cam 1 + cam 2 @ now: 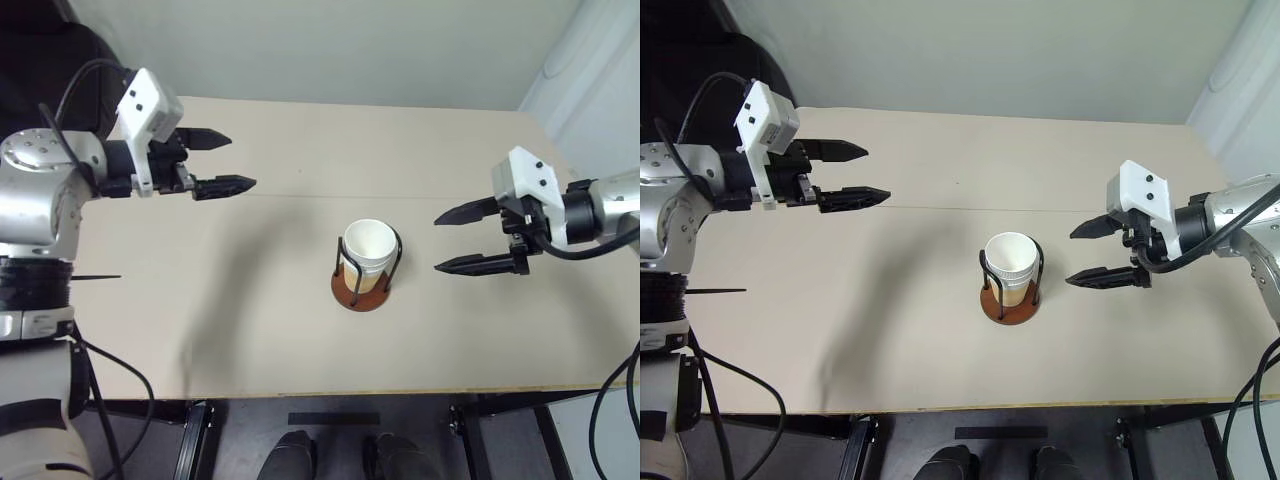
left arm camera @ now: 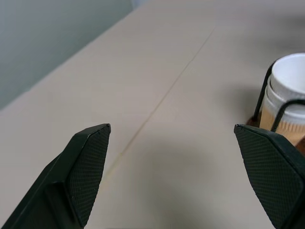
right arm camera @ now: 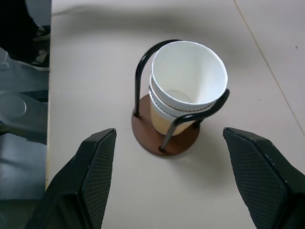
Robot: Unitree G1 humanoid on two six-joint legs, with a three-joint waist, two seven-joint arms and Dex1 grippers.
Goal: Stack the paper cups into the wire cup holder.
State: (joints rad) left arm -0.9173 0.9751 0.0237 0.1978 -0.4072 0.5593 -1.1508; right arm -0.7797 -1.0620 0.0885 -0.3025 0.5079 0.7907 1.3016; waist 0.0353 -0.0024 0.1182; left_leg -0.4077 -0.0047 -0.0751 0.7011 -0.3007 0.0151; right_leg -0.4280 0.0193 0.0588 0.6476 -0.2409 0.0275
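Note:
The paper cups (image 1: pixel 367 252) sit nested in one stack, tan outside and white inside, within the wire cup holder (image 1: pixel 361 293), whose brown disc base rests near the middle of the table. Black wire loops rise around the stack. My left gripper (image 1: pixel 224 161) hovers open and empty well to the left of the holder, above the table. On the other side, my right gripper (image 1: pixel 462 239) is open and empty, pointing at the holder from a short distance. The right wrist view shows the stacked cups (image 3: pixel 187 86) between and beyond its fingers; the left wrist view catches the cups (image 2: pixel 290 95) at its edge.
The beige table (image 1: pixel 250 320) has a faint seam running across it. Its front edge lies close to me and a pale wall stands behind its far edge. A dark object (image 1: pixel 40 60) sits off the back left corner.

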